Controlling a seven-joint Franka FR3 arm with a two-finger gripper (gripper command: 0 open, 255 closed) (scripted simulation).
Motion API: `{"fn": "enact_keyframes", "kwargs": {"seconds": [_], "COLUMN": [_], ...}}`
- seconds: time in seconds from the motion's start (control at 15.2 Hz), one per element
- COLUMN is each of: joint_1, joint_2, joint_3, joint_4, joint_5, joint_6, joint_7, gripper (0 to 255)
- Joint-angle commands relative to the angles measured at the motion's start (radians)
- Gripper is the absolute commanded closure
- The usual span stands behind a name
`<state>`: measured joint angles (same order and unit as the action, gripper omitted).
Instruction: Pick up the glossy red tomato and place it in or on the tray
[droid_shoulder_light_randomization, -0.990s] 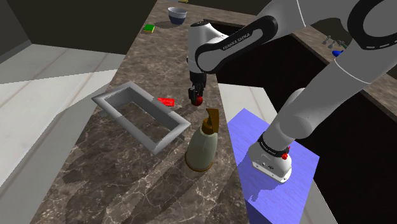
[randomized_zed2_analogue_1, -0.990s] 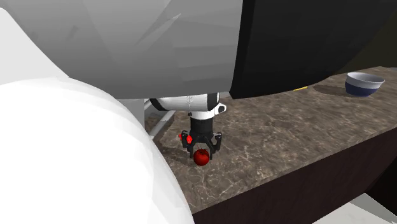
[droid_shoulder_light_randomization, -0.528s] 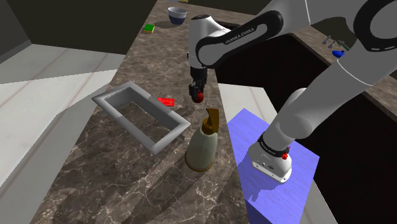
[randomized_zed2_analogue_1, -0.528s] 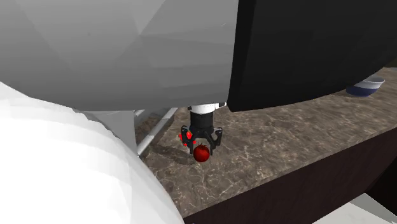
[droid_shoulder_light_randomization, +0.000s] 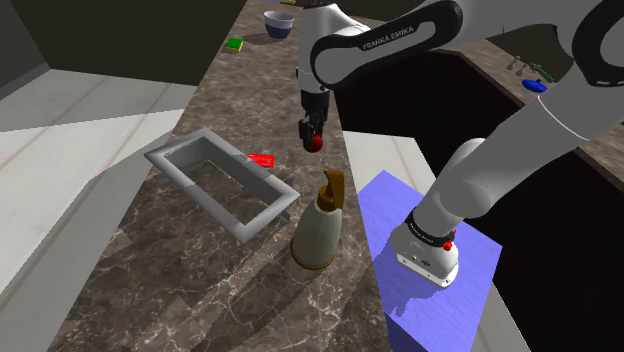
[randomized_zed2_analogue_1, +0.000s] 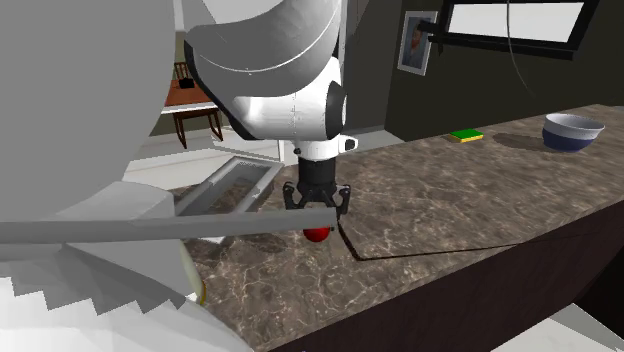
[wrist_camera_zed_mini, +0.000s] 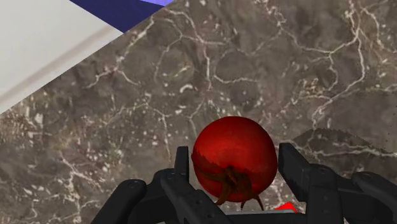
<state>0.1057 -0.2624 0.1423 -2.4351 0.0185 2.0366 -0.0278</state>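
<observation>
Clasping tomato (wrist_camera_zed_mini: 234, 158) between 2 fingers (wrist_camera_zed_mini: 294, 168), gripper (droid_shoulder_light_randomization: 312, 136) hangs above counter (droid_shoulder_light_randomization: 180, 280): clearance for carrying over tray (droid_shoulder_light_randomization: 272, 212) rim.

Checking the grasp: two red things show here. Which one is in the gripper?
The round glossy tomato, clasped in the gripper. The other, a flat red piece, lies on the counter beside the tray.

The claw (randomized_zed2_analogue_1: 318, 220) clasps the tomato (randomized_zed2_analogue_1: 318, 236) above the countertop (randomized_zed2_analogue_1: 450, 210).
</observation>
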Motion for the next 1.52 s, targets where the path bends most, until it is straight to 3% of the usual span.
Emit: {"fn": "enact_keyframes", "kwargs": {"seconds": [0.0, 1.25, 1.45], "joint_1": [0.0, -0.001, 0.025], "joint_2": [-0.012, -0.085, -0.029], "joint_3": [-0.002, -0.011, 0.036], "joint_4": [0.018, 0.206, 0.262], "joint_5": [0.001, 0.004, 0.021], "joint_6": [-0.03, -0.29, -0.291], "joint_7": [-0.002, -0.012, 0.057], "gripper": [255, 255, 255]}}
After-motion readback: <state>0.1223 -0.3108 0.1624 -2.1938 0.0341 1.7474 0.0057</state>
